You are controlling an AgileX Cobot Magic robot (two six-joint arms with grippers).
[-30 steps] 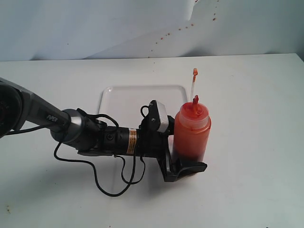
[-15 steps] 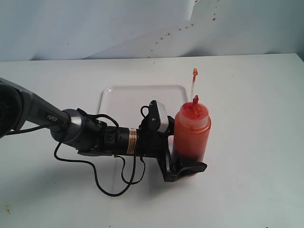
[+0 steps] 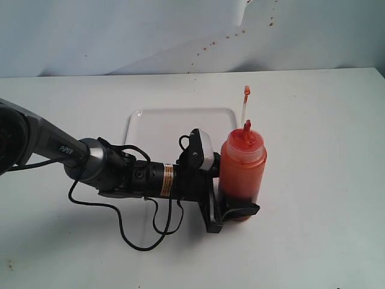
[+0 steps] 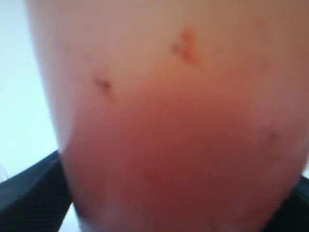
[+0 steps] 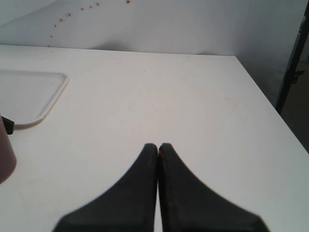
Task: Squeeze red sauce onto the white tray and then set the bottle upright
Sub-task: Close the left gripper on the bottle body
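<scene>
My left tool (image 3: 239,201) straddles the upright bottle (image 3: 243,162) right of centre, contact I cannot tell; my right tool (image 5: 158,146) is closed, empty.

One bottle (image 3: 242,171), one white tray (image 3: 162,123), one table (image 3: 325,150), two grippers: left gripper (image 3: 239,203), right gripper (image 5: 158,147).

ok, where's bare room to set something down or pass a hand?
Free: the table right of the bottle; the strip between the tray and the back wall; the tray's far half. Crowded: the bottle's base, flanked by the left gripper, and the tray's near edge, under the arm and its cable.
</scene>
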